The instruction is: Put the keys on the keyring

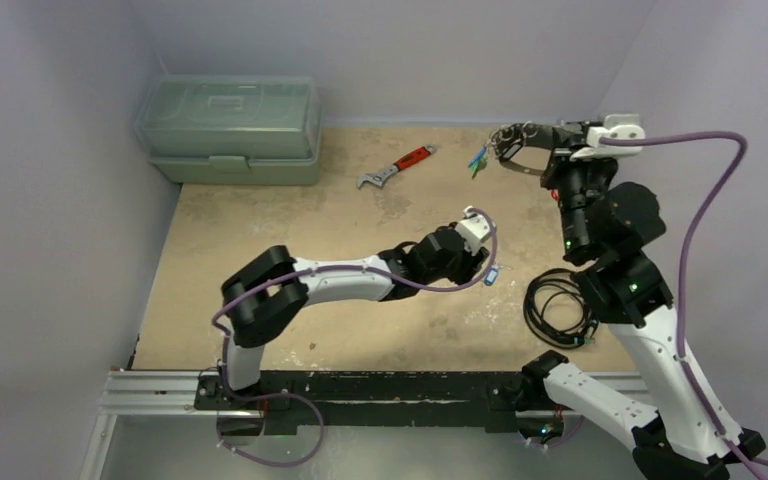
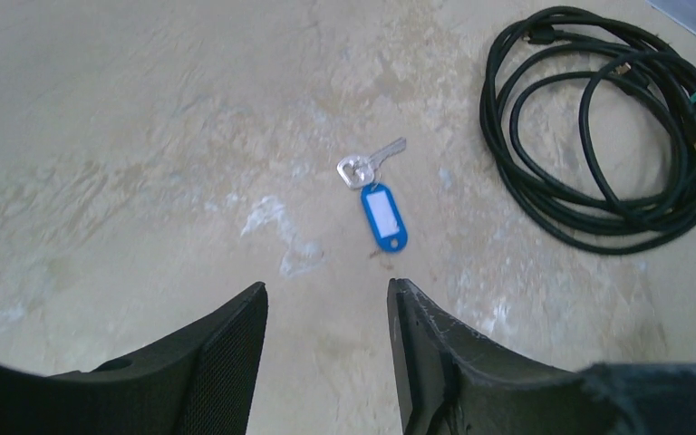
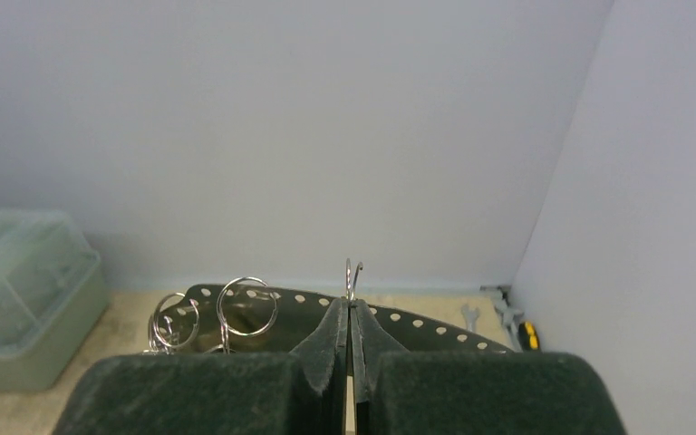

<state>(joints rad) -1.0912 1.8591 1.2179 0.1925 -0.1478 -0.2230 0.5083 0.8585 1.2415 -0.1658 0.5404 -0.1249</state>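
Observation:
A silvery key [image 2: 369, 166] with a blue tag [image 2: 384, 217] lies flat on the table, just ahead of my left gripper [image 2: 326, 292]. That gripper is open, with only bare table between its fingers. From above, the same key [image 1: 492, 275] sits right by the left gripper [image 1: 479, 262]. My right gripper [image 1: 538, 137] is raised at the back right, shut on the keyring [image 1: 516, 152]. Keys with green and blue tags [image 1: 477, 160] hang from the keyring. In the right wrist view the keyring's thin wire [image 3: 352, 275] pokes up from the shut right gripper [image 3: 351, 304], with small split rings [image 3: 247, 306] to the left.
A red-handled wrench [image 1: 397, 167] lies mid-back, and a green toolbox [image 1: 230, 128] fills the back left corner. A coiled black cable [image 1: 558, 305] [image 2: 598, 136] sits right of the loose key. A dark perforated band [image 3: 435, 328] curves before the right fingers. Small spanners [image 3: 469, 315] lie by the right wall.

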